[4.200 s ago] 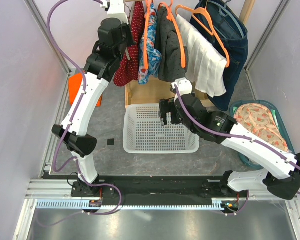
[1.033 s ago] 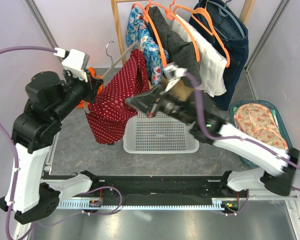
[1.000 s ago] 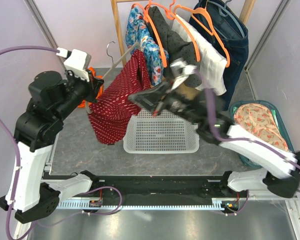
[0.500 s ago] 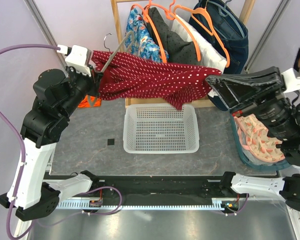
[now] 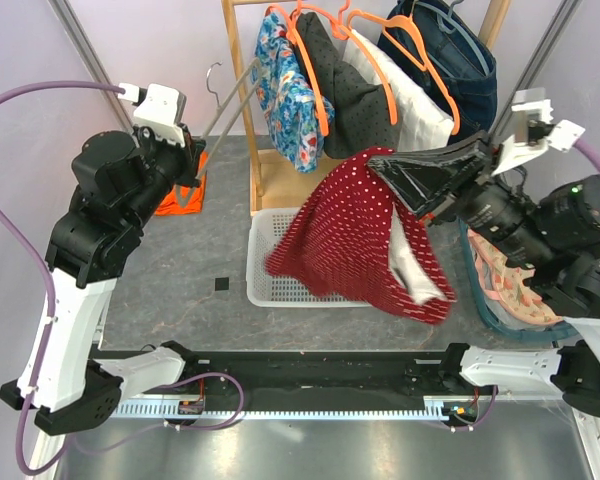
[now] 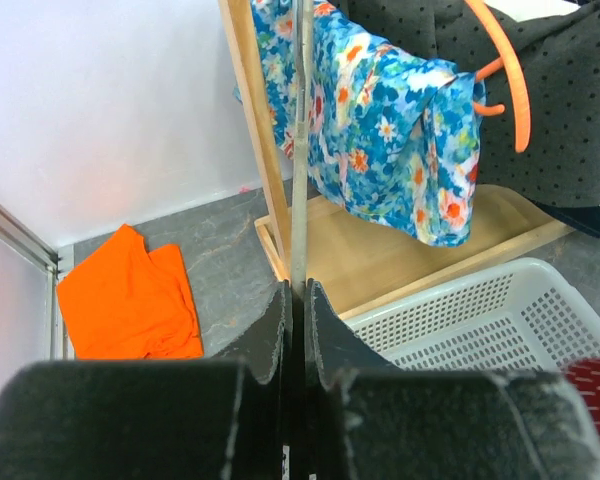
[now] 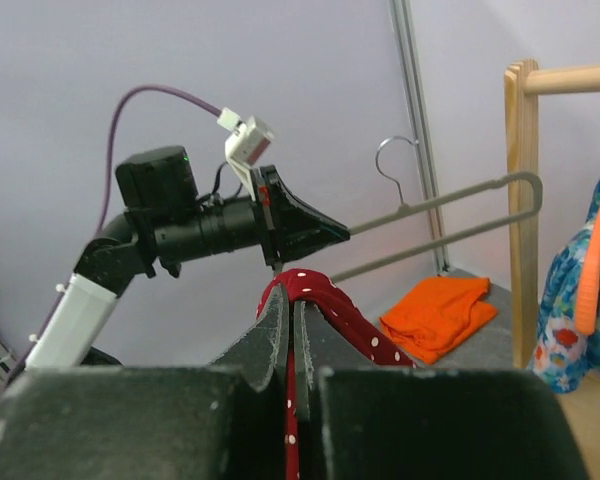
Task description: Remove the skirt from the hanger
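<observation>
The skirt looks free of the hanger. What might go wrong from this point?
The right hand pinches only a small fold of the skirt. It may slip, and the fabric hangs partly beyond the basket, so it could land on the table. The bare hanger in the left hand runs right beside the floral garment and might snag it.

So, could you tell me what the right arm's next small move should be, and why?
Probably lower the right fingers toward the white basket and release. The red skirt hangs from them, apparently over the basket, and is clear of the grey hanger clamped in the left fingers.
</observation>
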Robot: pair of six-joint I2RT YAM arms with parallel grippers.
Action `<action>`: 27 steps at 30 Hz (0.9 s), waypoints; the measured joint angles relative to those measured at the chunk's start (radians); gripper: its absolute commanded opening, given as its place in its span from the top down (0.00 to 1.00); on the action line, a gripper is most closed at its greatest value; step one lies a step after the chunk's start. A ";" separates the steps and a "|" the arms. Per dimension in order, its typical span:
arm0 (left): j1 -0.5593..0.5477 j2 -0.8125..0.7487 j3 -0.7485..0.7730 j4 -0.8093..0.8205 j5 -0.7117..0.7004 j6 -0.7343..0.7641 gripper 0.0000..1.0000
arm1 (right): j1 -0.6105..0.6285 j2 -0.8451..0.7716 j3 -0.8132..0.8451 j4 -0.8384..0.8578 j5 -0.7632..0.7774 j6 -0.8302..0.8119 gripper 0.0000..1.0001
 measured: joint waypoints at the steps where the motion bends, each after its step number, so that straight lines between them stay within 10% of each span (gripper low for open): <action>1: 0.000 0.009 0.012 -0.001 0.000 0.000 0.98 | 0.000 0.005 0.000 -0.008 0.006 -0.003 1.00; 27: 0.000 0.185 0.192 0.078 -0.009 0.027 0.98 | 0.000 0.193 0.050 -0.113 0.143 -0.095 1.00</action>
